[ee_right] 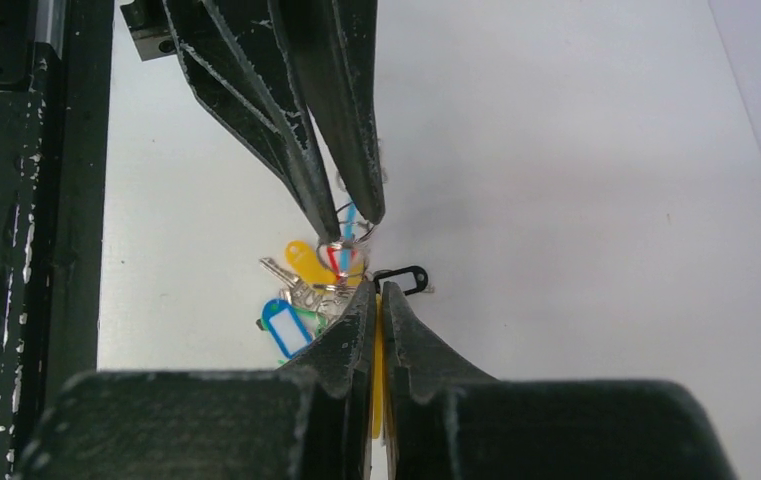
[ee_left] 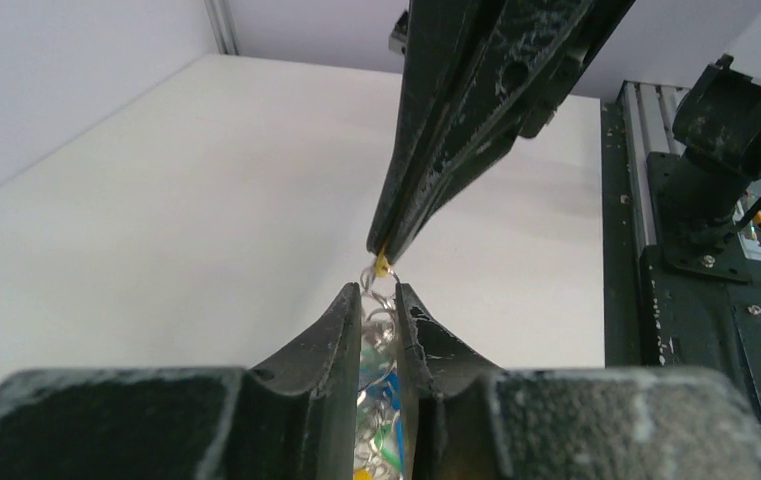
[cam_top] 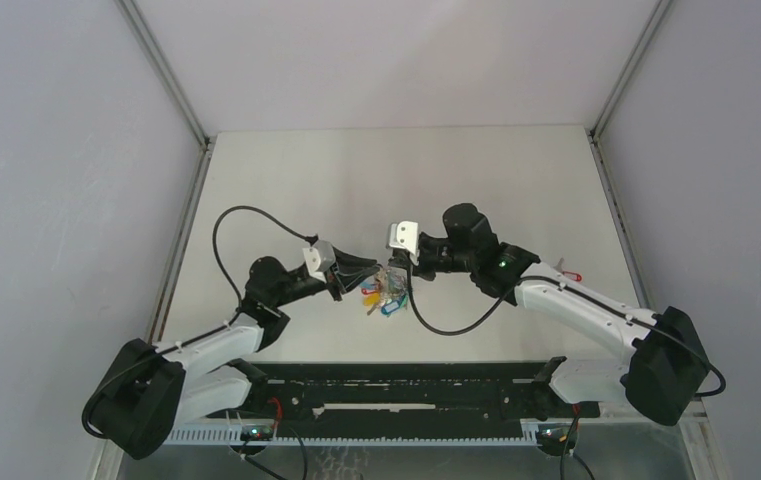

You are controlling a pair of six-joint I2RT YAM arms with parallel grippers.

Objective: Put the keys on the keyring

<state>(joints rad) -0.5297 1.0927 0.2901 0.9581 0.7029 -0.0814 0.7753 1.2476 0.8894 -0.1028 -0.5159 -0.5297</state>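
Note:
The keyring (cam_top: pixel 380 291), a wire loop with a bunch of blue, green, red and yellow tags, hangs between the two grippers well above the table. My left gripper (ee_left: pixel 378 292) is opening at the keyring's wire (ee_left: pixel 377 330); in the right wrist view its fingertips (ee_right: pixel 332 232) are slightly apart at the ring (ee_right: pixel 348 236). My right gripper (ee_right: pixel 376 290) is shut on the orange-yellow tag of a key (ee_right: pixel 377 345) and holds it tip to tip against the left gripper (cam_top: pixel 348 277). The red-tagged key (cam_top: pixel 569 275) lies on the table beside the right arm.
A black tag (ee_right: pixel 403 277), a blue tag (ee_right: pixel 281 325) and silver keys hang from the bunch. The black rail (cam_top: pixel 406 385) runs along the table's near edge. Grey walls enclose the table on the left, right and back.

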